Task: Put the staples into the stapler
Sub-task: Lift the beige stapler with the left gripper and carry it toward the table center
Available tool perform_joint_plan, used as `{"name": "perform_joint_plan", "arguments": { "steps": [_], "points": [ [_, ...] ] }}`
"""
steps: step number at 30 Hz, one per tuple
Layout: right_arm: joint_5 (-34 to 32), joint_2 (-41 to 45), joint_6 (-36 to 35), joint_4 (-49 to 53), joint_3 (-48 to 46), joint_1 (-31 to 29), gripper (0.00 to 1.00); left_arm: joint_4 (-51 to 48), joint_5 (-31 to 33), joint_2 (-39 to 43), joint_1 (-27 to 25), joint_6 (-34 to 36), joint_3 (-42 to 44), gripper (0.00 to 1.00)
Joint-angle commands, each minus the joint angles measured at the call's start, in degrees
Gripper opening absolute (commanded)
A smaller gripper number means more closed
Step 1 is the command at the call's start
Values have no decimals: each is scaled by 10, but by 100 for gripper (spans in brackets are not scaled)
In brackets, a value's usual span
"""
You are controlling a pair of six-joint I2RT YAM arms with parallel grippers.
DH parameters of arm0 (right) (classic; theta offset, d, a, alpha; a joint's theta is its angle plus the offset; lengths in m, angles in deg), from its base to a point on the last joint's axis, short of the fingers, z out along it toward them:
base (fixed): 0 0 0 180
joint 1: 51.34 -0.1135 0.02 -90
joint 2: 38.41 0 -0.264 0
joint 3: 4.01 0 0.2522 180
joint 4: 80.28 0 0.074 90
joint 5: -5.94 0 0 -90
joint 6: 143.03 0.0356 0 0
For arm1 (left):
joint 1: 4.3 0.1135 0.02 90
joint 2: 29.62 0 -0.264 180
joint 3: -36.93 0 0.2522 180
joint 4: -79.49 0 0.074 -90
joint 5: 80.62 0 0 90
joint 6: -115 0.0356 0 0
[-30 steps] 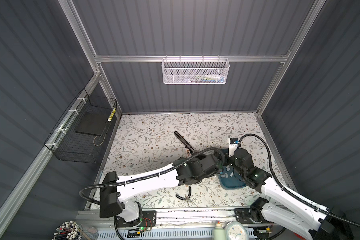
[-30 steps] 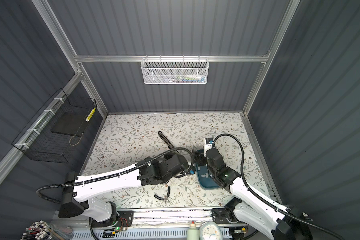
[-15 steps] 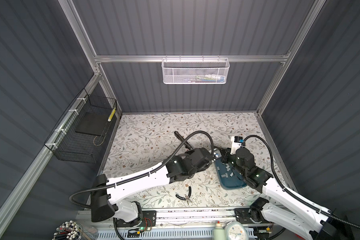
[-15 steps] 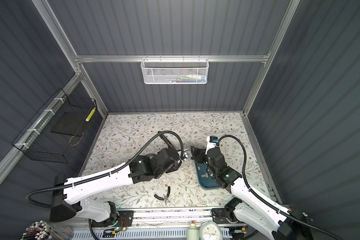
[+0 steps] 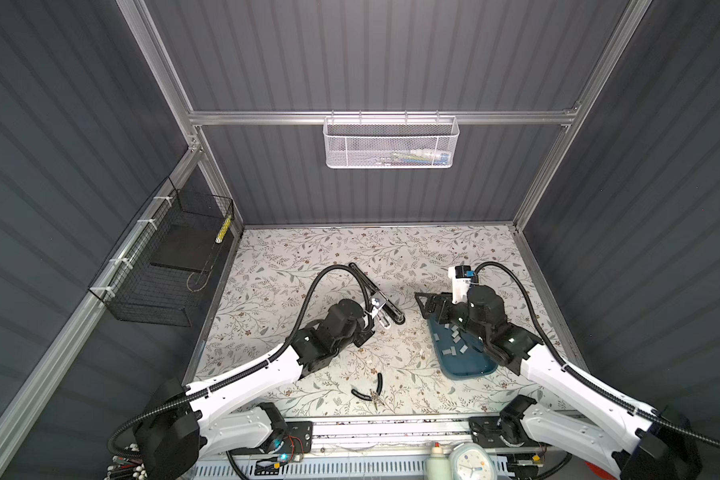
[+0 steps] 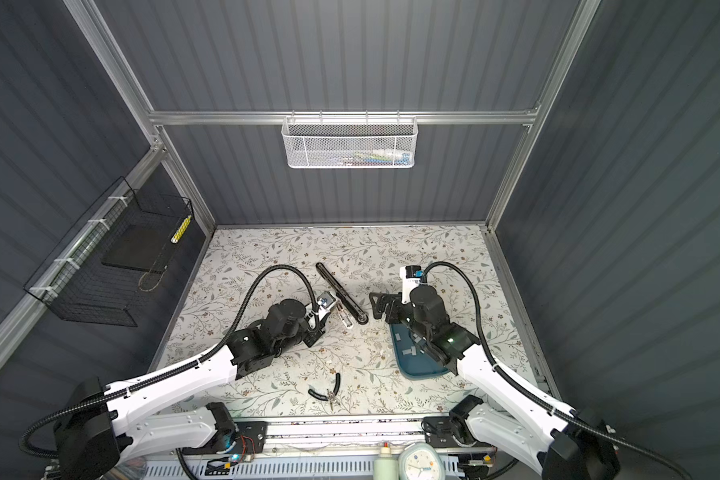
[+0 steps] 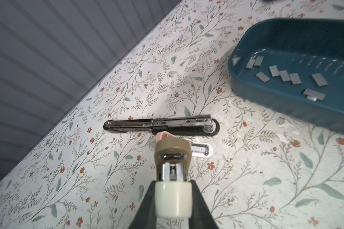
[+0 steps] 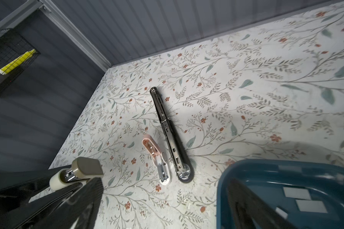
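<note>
Left wrist: tan stapler (image 7: 172,147), flat staples (image 7: 285,75)

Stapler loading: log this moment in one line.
left gripper: shut on olive stapler | right gripper: open, empty, at tray edge | staples: in tray | black stapler: opened flat on table

Three in all — black stapler (image 7: 161,126), pink-and-white stapler (image 8: 157,157), olive stapler (image 7: 173,148); about ten staple strips (image 7: 284,75) (some overlap); one tray (image 7: 286,29); one pliers (image 5: 374,394); one white basket (image 5: 389,143), one black basket (image 5: 163,266).
</note>
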Motion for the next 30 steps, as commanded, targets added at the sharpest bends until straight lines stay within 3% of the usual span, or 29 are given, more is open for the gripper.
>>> {"name": "perform_joint_plan", "arguments": {
  "steps": [1, 7, 10, 20, 26, 30],
  "points": [
    [51, -15, 12, -33, 18, -20, 99, 72, -47, 18, 2, -5, 15, 0],
    [62, -50, 12, -43, 49, -61, 78, 49, -82, -7, 2, 9, -4, 0],
    [82, -73, 13, -50, 62, -72, 73, 42, -98, -23, 1, 9, -14, 0],
    [96, -99, 24, -64, 71, -76, 63, 43, -117, -16, 2, 14, -9, 0],
    [89, -122, -5, -27, 94, -77, 61, 36, -61, -11, 2, 2, -9, 0],
    [92, -134, -19, -16, 104, -77, 61, 41, -61, -3, 2, 0, -4, 0]
  ]
}}
